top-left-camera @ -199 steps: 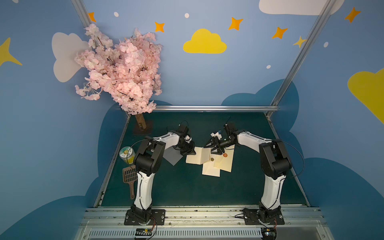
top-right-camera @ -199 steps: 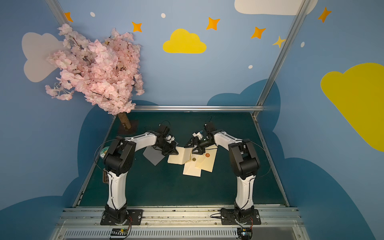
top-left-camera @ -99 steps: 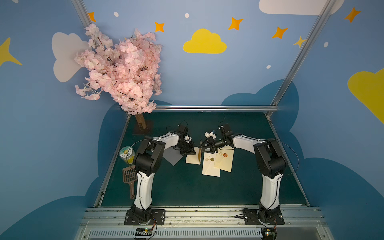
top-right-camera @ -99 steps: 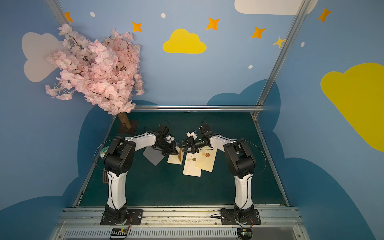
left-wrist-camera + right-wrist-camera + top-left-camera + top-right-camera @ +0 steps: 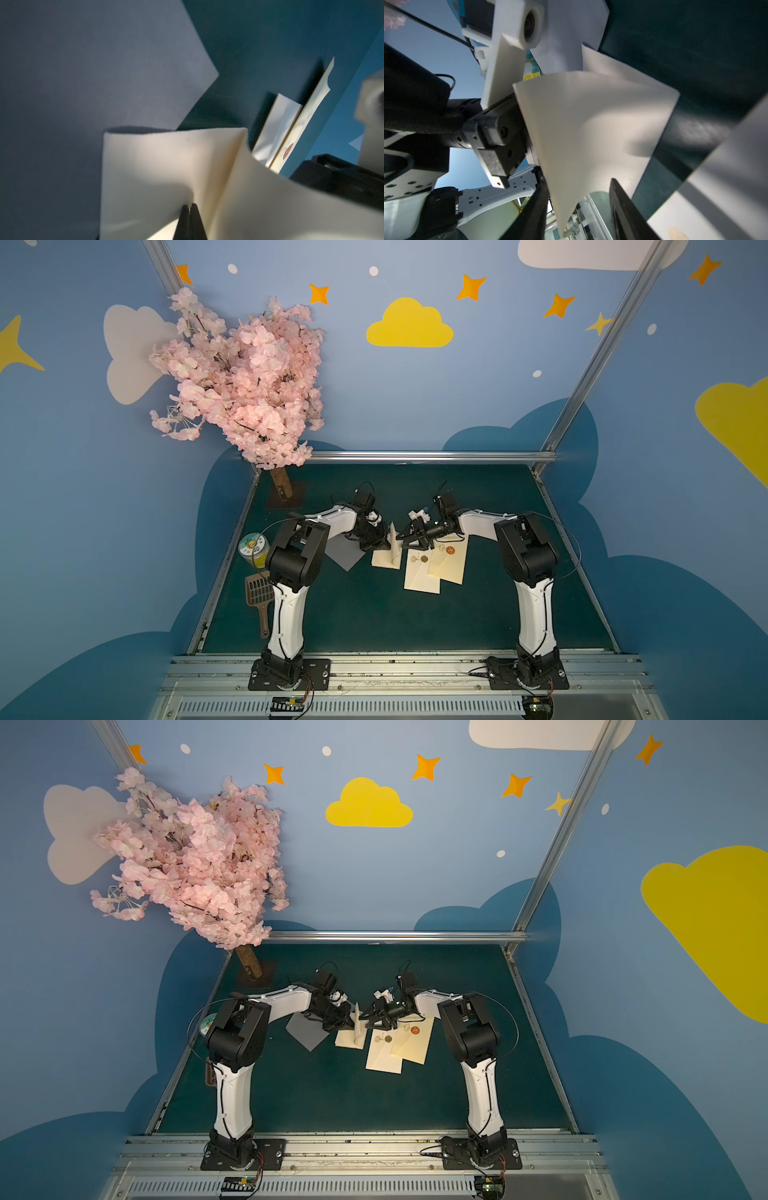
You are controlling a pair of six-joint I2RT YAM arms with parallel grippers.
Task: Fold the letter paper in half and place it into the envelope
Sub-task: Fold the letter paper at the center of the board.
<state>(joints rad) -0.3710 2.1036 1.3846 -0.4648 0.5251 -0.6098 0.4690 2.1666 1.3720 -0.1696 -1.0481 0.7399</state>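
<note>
Where the left hand (image 5: 384, 546) pinches shut on the letter paper (image 5: 384, 561), near the middle of the surface (image 5: 374, 622), one half lies flat and the other stands up from the crease. Left: a grey sheet (image 5: 345, 556), just beside the paper's left edge. Right: the right hand (image 5: 402, 537), fingers apart astride the raised edge, with two overlapping envelopes (image 5: 422, 578) just beside. Bare surface runs to the near edge.

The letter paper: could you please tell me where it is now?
In both top views the letter paper lies half raised between the left gripper and right gripper, a grey sheet to its left and two envelopes to its right.
</note>
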